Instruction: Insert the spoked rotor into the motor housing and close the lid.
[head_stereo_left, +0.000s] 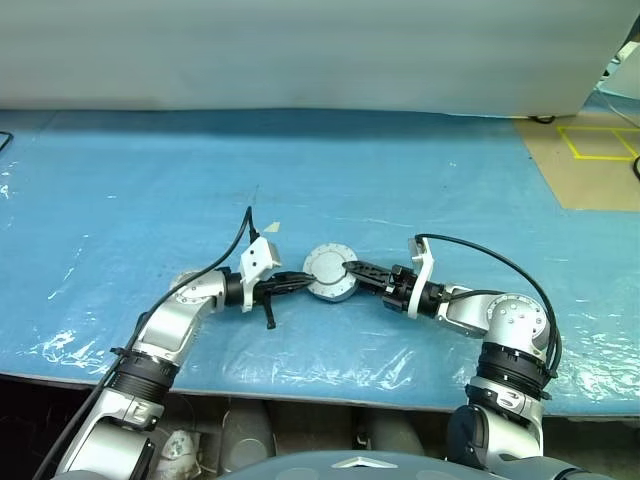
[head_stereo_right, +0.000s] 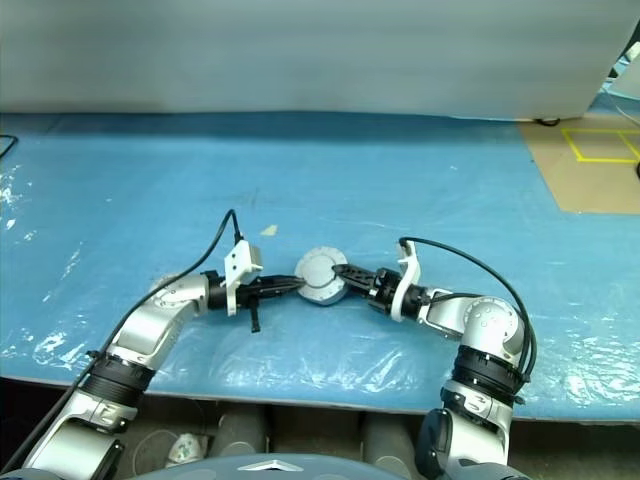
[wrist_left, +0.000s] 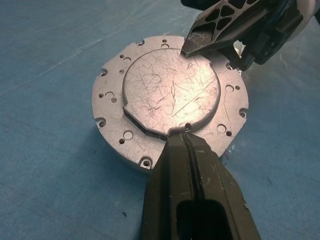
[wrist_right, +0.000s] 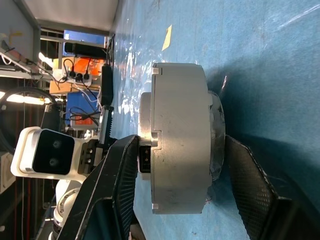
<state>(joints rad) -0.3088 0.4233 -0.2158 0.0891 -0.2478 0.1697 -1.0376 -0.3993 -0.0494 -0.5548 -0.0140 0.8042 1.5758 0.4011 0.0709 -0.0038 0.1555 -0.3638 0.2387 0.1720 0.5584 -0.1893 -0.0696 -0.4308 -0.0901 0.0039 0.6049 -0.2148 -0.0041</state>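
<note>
The motor housing (head_stereo_left: 328, 272) is being held up off the blue table (head_stereo_left: 420, 170), towards its near edge and about midway between left and right, with both arms reaching in at it from either side. It is showing a flat, scratched silver top with a raised round centre and small holes around the rim. No windings or spoked wheel are showing, so I am judging that the wheel is already inside and the unit is closed up, though I cannot tell where the lid ends and the cup begins. The left gripper (head_stereo_left: 300, 283) is coming in from the left with its fingers pressed together, its tip touching the edge of the raised centre. The right gripper (head_stereo_left: 352, 268) is reaching in from the right with its fingers spread across the unit's thickness, one fingertip (wrist_left: 200, 42) lying on the top face and the other down by the underside. They are holding it between them. This is looking like the closing step. The next move is calling for even pressure on the top so nothing tilts, then a gentle release.
</note>
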